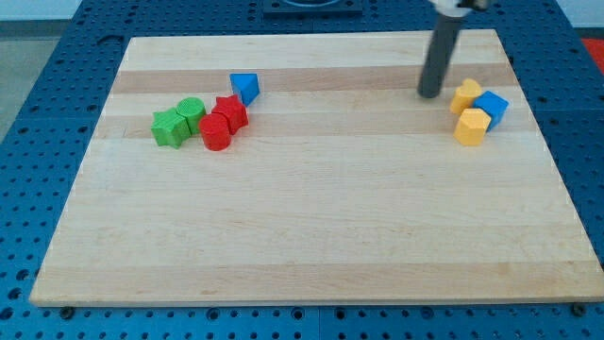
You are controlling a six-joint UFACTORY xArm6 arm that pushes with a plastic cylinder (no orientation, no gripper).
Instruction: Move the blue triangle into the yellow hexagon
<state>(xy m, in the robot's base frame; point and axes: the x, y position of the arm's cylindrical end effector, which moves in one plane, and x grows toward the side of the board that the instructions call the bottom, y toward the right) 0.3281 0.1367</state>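
The blue triangle (pixel 245 87) lies at the upper left of the wooden board (pixel 311 236), touching the top of a red block (pixel 229 111). Two yellow blocks sit at the upper right. The lower one (pixel 472 126) looks like the hexagon; the shape of the upper one (pixel 465 94) is unclear. A blue cube (pixel 492 107) sits against both yellow blocks on their right. My tip (pixel 430 94) rests on the board just left of the upper yellow block, apart from it and far to the right of the blue triangle.
A red cylinder (pixel 215 132) sits below the red block. A green cylinder (pixel 192 113) and a green star-like block (pixel 170 127) lie just to their left. The board's edges drop to a blue perforated table (pixel 38 189).
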